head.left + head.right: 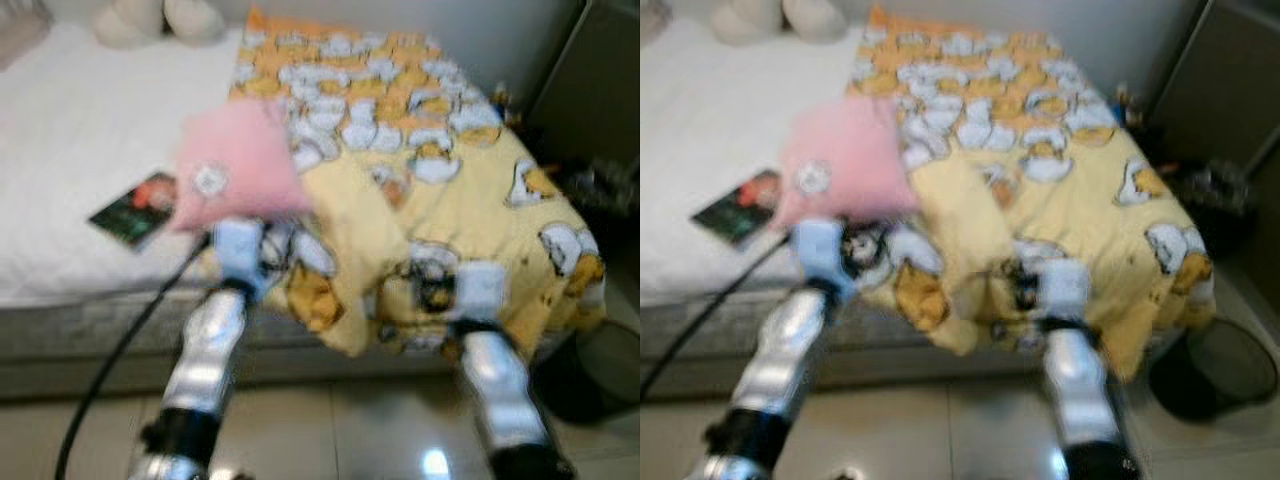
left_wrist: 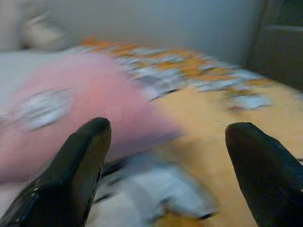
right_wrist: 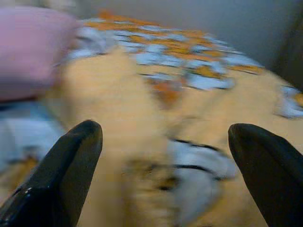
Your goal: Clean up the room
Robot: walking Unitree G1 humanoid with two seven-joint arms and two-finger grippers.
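Note:
A yellow and orange cartoon-print blanket lies rumpled over the right half of a bed with a white sheet, and hangs over its front edge. A pink pillow rests on the blanket's left edge. Beside the pillow, a dark book lies on the sheet. Both silver arms reach toward the bed's front edge. My left gripper is open just short of the pink pillow. My right gripper is open over the blanket, with nothing between its fingers. All views are blurred.
Pale plush toys sit at the head of the bed. A dark cabinet stands to the right, with a black bin on the tiled floor below it. A black cable trails along my left arm.

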